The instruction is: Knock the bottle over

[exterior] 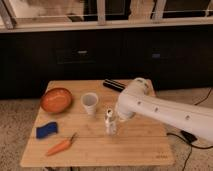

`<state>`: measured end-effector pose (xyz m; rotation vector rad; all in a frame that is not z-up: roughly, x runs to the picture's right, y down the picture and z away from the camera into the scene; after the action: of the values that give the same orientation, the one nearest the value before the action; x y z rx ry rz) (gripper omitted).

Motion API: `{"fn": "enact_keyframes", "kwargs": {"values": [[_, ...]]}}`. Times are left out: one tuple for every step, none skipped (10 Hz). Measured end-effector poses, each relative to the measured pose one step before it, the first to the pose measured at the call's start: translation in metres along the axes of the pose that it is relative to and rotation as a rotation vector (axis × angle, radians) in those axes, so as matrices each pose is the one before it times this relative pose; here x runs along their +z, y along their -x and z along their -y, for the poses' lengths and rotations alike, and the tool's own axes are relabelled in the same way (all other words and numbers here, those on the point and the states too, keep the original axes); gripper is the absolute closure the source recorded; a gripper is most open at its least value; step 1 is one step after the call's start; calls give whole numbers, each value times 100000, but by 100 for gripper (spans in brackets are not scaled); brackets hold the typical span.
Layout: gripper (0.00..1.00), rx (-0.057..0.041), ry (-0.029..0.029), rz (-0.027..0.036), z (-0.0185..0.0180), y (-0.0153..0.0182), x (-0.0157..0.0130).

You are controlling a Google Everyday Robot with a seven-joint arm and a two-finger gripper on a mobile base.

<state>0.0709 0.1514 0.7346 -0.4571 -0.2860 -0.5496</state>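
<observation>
The bottle [110, 121] is small and clear with a white cap, and it is near the middle of the wooden table [130, 145]. My white arm reaches in from the right, and the gripper [118, 116] is right at the bottle's upper right side, mostly hidden under the arm's wrist. Whether it touches or holds the bottle cannot be made out. A white paper cup [90, 103] stands just left of and behind the bottle.
An orange bowl [56, 99] sits at the table's left rear. A blue sponge [46, 130] and an orange carrot [61, 146] lie at the front left. A black object [114, 84] lies at the back edge. Dark cabinets stand behind.
</observation>
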Motion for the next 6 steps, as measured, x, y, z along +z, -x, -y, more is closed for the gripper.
{"fn": "enact_keyframes", "kwargs": {"values": [[94, -1318, 46, -40, 358, 214, 214], [94, -1701, 55, 726, 643, 690, 320], [94, -738, -136, 446, 389, 225, 117], [94, -734, -13, 114, 90, -120, 87], [94, -1352, -76, -301, 293, 55, 196], [94, -1771, 1, 507, 787, 838, 340]]}}
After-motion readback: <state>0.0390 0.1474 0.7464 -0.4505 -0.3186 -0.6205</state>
